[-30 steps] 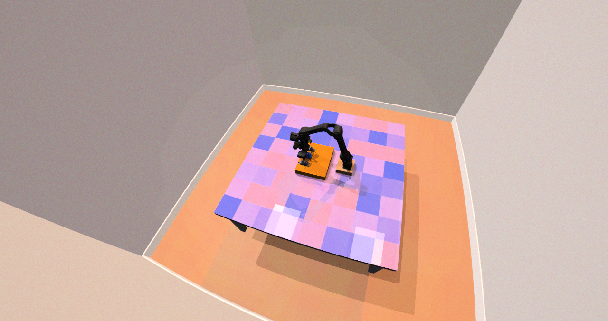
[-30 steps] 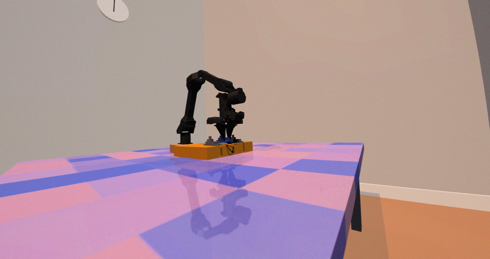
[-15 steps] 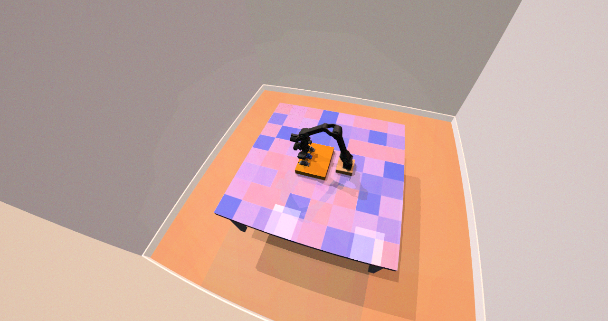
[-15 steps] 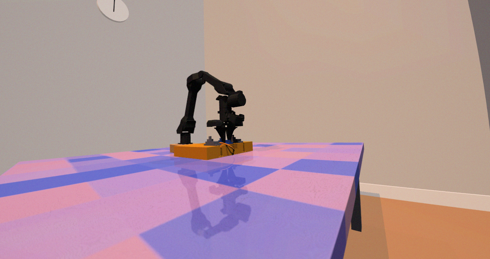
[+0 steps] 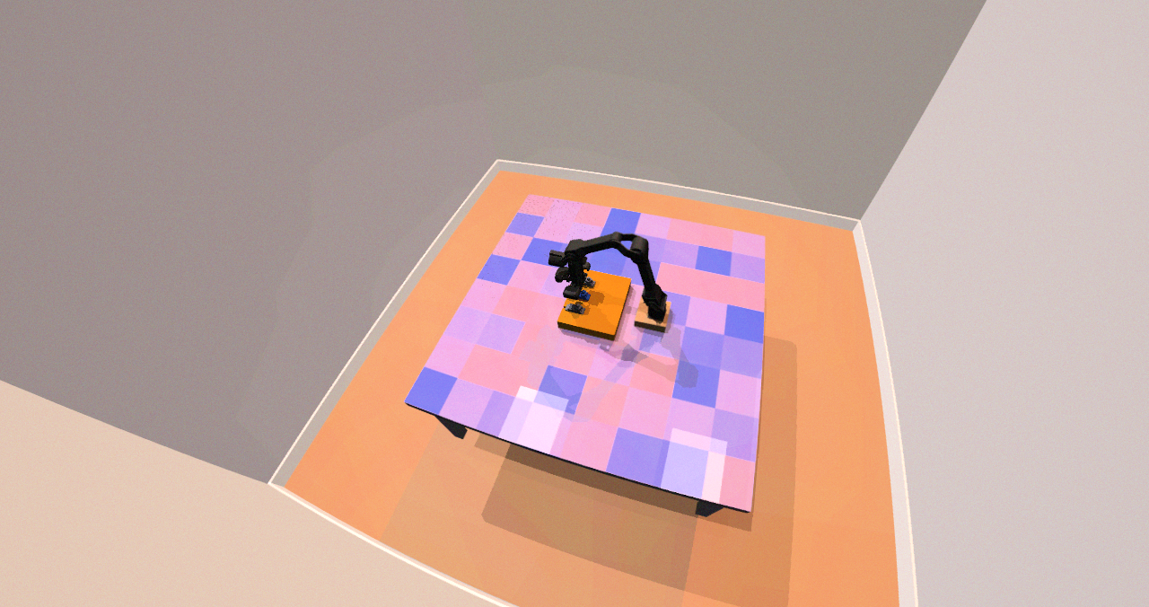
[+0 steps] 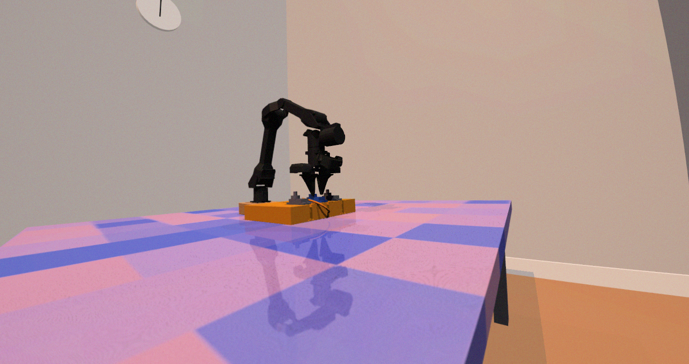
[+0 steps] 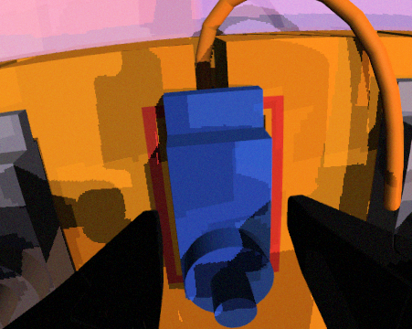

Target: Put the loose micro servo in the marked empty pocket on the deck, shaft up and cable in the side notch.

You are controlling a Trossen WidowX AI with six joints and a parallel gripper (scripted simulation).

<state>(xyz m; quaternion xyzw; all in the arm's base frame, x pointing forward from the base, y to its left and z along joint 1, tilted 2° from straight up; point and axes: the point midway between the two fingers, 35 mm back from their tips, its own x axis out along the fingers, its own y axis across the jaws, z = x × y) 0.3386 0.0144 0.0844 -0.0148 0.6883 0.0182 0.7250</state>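
Note:
The blue micro servo [image 5: 583, 296] [image 6: 317, 198] [image 7: 215, 183] stands in the marked pocket of the orange deck [image 5: 598, 321] [image 6: 269, 213] [image 7: 78, 91], low at deck level, with its output shaft up. The red outline [image 7: 278, 206] shows on both sides of it. The visible ear lies at the pocket's notch end; whether both ears are quite flat I cannot tell. The orange cable [image 7: 388, 114] rises out of the side notch [image 7: 220, 68] and arcs over to the right. My gripper [image 6: 316, 193] [image 7: 224, 217] is open around the servo, with a gap between each finger and its body.
Grey servos sit in the deck on both sides, one to the left [image 7: 5, 132] and one to the right [image 7: 410, 102] in the wrist view, close outside the fingers. The arm's base block [image 5: 649, 321] stands beside the deck on the patchwork table [image 5: 497, 334] [image 6: 414, 260].

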